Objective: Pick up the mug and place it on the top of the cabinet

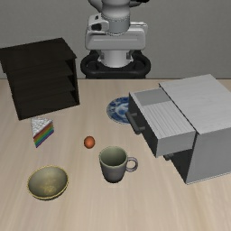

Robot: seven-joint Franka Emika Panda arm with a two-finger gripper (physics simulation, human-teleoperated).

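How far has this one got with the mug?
Nothing looks done: the mug stands on the table. No grasp is under way; the arm is far behind it, near its base. Left: grasp, lift, set it atop the cabinet.

My arm (115, 16) is built of smooth, rounded white shells, with soft grey shading along their curves. Between the shells sit dark, near-black bands and caps where one segment meets the next; two such dark patches show at my very top, one on either side. Lower down I carry a wide, pale grey block (115, 36) with squared edges and a darker, shadowed underside, broader than the rest of me. Beneath it a short white column (115, 57) stands on my base (135, 66), a round, black, low pedestal with a thick rim. The column is plain and smooth-sided.
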